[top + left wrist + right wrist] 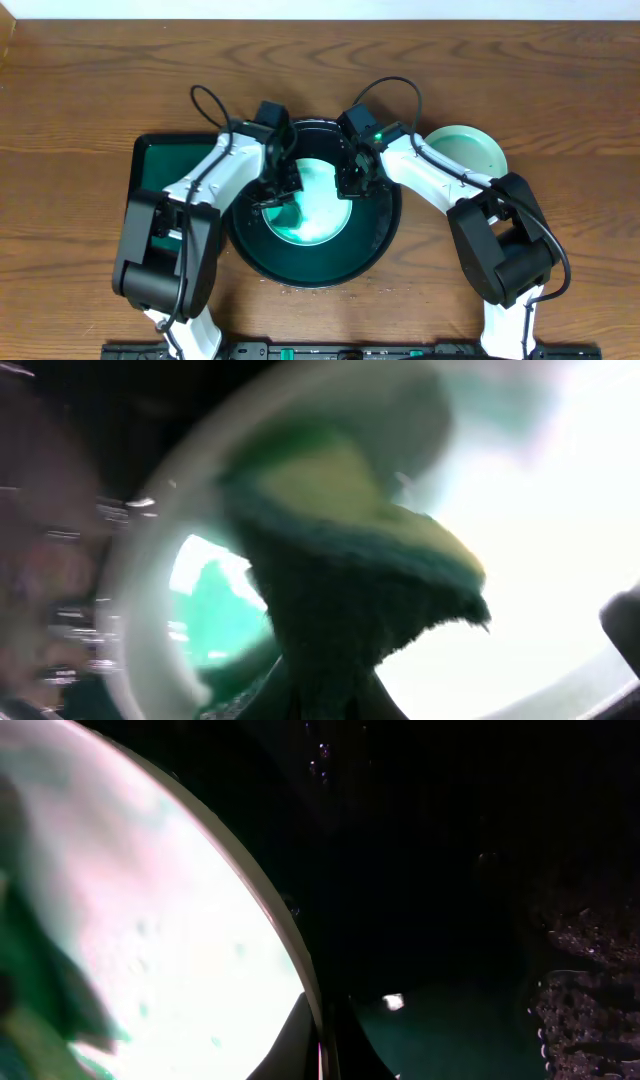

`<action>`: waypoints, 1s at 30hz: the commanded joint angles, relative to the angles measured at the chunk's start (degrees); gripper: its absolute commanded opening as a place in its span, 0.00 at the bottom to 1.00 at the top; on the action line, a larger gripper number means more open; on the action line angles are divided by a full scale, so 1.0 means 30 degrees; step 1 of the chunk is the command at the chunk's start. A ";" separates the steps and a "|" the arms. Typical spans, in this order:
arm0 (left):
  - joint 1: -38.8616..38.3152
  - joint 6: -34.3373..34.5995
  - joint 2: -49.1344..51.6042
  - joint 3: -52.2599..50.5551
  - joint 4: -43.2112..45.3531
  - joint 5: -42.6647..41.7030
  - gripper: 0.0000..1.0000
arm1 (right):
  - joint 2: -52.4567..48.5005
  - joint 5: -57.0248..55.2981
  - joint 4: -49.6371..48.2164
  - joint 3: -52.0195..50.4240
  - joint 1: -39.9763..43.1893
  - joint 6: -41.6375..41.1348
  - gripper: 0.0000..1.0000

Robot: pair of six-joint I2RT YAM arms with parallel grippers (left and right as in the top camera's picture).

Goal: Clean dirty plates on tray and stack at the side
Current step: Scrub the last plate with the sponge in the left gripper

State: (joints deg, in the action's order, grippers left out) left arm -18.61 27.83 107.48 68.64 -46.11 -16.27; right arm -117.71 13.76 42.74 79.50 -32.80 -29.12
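1. Left pincer (pixel 276 190), clamped on a yellow-and-green sponge (pixel 365 520), presses it onto the pale plate (pixel 318 200). The left wrist view is blurred, so the jaw line itself is not legible.
2. The pale plate lies inside the black tray (pixel 385 225), near its centre. Faint green marks show on its face in the right wrist view.
3. Right pincer (pixel 350 184) is closed on the plate's right rim, with a finger on either side of the edge, steadying the plate.
4. Step in hand, as judged: scrubbing. Good practice would be overlapping strokes from centre to rim, with light pressure so the plate does not slip from the right-hand grip. The strokes should stop short of the right fingers.
5. A mint plate (pixel 465 150) rests on the desk (pixel 80 80) to the right, a short gap from the tray, marking the stacking place.
6. A dark green rectangular tray (pixel 160 160) lies just left of the black tray, under the left arm.
7. Obstacles: the black tray's raised rim and the two wrists close together over the plate leave little room.
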 commanded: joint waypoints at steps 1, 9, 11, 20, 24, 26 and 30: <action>-0.1348 -0.0568 0.0401 -0.0313 0.0160 -0.1734 0.07 | -0.0284 -0.0197 -0.0044 -0.0036 -0.0080 -0.0131 0.01; -0.0277 -0.0379 0.0401 -0.0138 0.3891 -0.1224 0.07 | -0.0284 -0.0197 -0.0029 -0.0036 -0.0080 -0.0131 0.01; 0.0270 0.0153 0.0386 0.0240 0.2980 0.0568 0.07 | -0.0284 -0.0197 -0.0029 -0.0036 -0.0080 -0.0131 0.01; -0.0007 0.1035 0.0393 0.0466 -0.0087 0.3432 0.07 | -0.0284 -0.0197 -0.0066 -0.0036 -0.0080 -0.0138 0.01; -0.1260 0.0874 0.0401 -0.0138 0.0554 0.0444 0.07 | -0.0284 -0.0197 -0.0044 -0.0036 -0.0080 -0.0131 0.01; -0.1712 0.0882 0.0401 -0.0204 0.1071 -0.0335 0.07 | -0.0284 -0.0189 -0.0036 -0.0036 -0.0080 -0.0131 0.01; -0.1661 0.0882 0.0393 -0.0153 0.2251 -0.0372 0.08 | -0.0284 -0.0189 -0.0036 -0.0036 -0.0080 -0.0124 0.01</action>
State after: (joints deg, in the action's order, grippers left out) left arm -23.59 30.02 107.59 69.10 -41.32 -13.65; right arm -117.71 13.89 42.74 79.50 -32.80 -29.12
